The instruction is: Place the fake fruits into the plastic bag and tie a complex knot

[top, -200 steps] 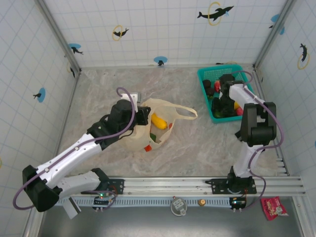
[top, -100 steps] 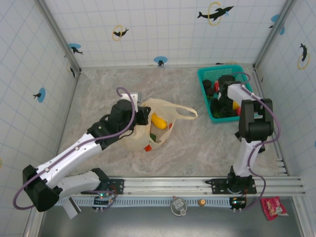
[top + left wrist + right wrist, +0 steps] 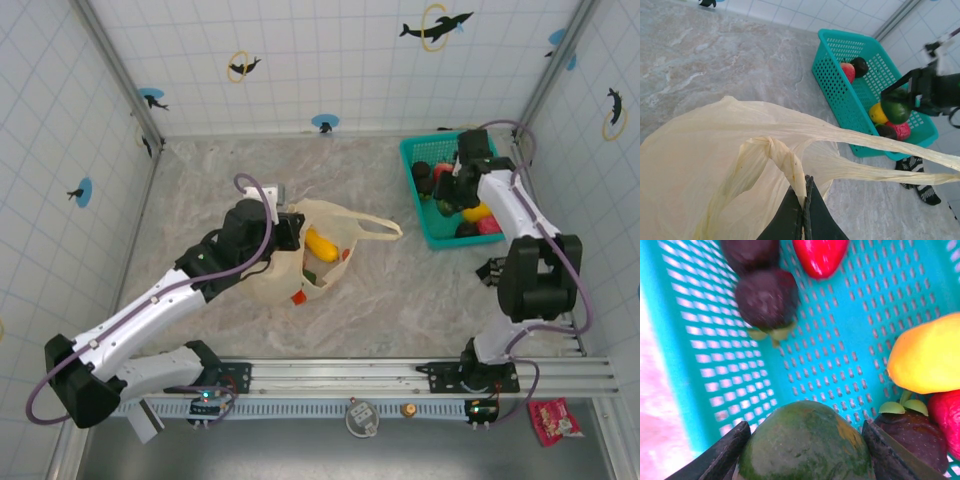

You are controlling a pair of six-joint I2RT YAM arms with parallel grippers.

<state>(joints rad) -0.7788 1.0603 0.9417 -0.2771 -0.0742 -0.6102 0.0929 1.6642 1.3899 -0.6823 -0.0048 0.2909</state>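
Observation:
The cream plastic bag (image 3: 285,272) lies mid-table with its mouth open. A yellow fruit (image 3: 319,244), a green one and a red one show inside. My left gripper (image 3: 291,229) is shut on a twisted handle (image 3: 785,162) of the bag, and the other handle (image 3: 875,142) trails toward the basket. My right gripper (image 3: 805,440) is shut on a round green fruit (image 3: 807,445) and holds it well above the teal basket's floor (image 3: 840,340). In the left wrist view that green fruit (image 3: 896,107) hangs over the basket (image 3: 832,75).
The teal basket (image 3: 409,151) stands at the back right corner and holds dark (image 3: 766,297), red (image 3: 821,255), yellow (image 3: 927,355) and brown (image 3: 912,432) fruits. Tiled walls close in three sides. A red packet (image 3: 553,420) lies beyond the front rail.
The right arm has swung toward the far side of the basket and lifted, carrying the green fruit. The left arm and the bag have not moved.

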